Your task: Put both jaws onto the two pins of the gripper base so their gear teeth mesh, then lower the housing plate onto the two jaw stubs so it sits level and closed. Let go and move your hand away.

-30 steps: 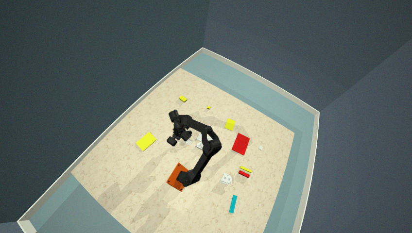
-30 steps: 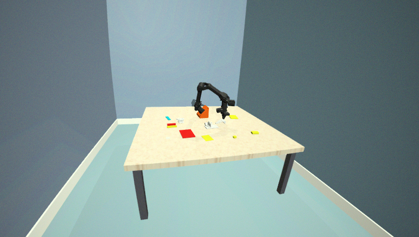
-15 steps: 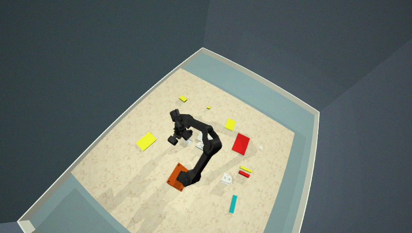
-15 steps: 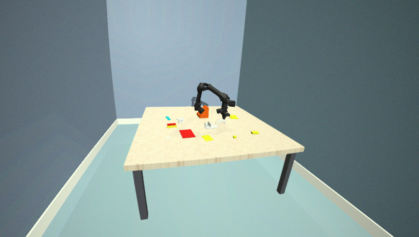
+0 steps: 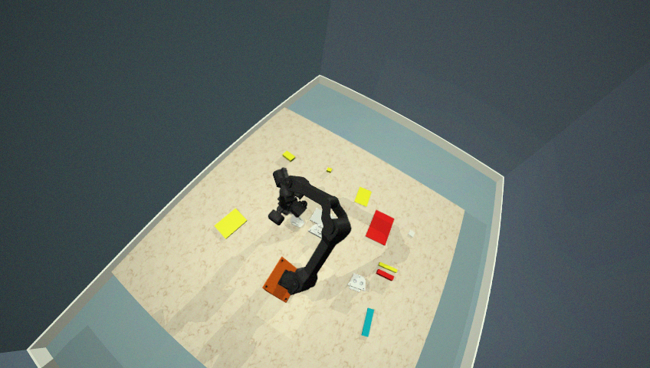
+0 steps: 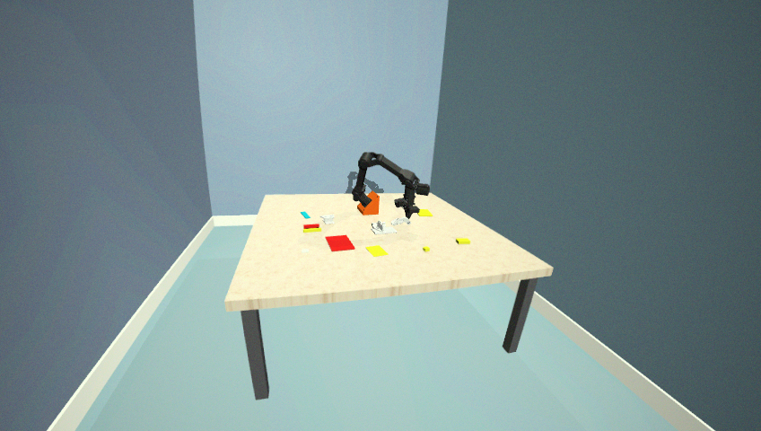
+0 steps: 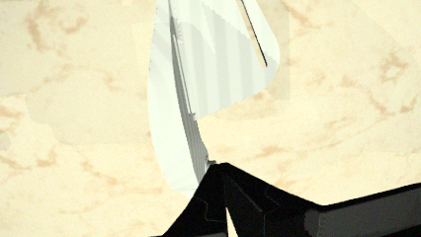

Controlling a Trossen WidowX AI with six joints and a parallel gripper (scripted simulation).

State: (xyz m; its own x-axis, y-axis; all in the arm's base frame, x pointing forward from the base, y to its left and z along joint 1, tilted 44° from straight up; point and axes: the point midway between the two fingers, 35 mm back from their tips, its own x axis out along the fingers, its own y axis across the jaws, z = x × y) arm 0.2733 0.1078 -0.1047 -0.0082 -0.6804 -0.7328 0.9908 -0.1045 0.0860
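Observation:
My gripper point(image 6: 409, 215) point(image 7: 218, 172) is shut and empty, pointing down with its tips at the lower end of a loose white jaw point(image 5: 297, 221) point(image 6: 400, 221) point(image 7: 222, 69). Whether they touch is unclear. The jaw has a long slot and looks tilted in the wrist view; its upper end is cut off there. The white gripper base point(image 5: 317, 217) point(image 6: 386, 231) lies beside it, partly behind the arm in the top view. Parts stand up on the base; its pins and the other jaw cannot be told apart. A white plate with two round holes point(image 5: 356, 282) point(image 6: 328, 218), apparently the housing plate, lies apart.
A red plate point(image 5: 379, 227) point(image 6: 340, 243), a yellow plate point(image 5: 362, 196) point(image 6: 377, 250), a larger yellow plate point(image 5: 231, 223), yellow blocks point(image 5: 288, 156) point(image 6: 462, 241), a cyan bar point(image 5: 367, 322), and red and yellow bars point(image 5: 385, 274) lie around the orange arm mount point(image 5: 276, 282).

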